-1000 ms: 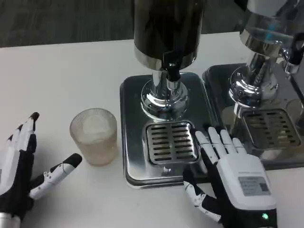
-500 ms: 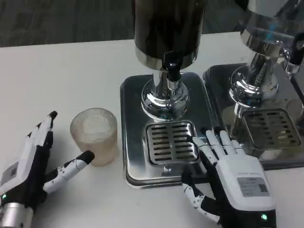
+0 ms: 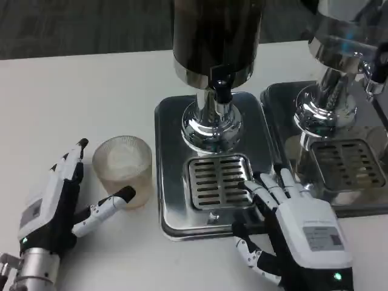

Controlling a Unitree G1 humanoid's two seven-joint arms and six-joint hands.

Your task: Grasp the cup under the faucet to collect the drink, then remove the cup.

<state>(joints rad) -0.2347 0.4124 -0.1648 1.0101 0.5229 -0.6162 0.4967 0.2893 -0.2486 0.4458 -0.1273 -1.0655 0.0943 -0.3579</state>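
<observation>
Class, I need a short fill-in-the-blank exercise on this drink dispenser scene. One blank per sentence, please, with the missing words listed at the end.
1. The cup stands on the white ____, not yet under the faucet.
2. The hand nearest the cup is the robot's ____ hand.
3. The right hand rests its fingers on the edge of the slotted drip ____.
4. The left hand's fingers are spread ____, holding nothing.

Missing words: table; left; grate; open
</observation>
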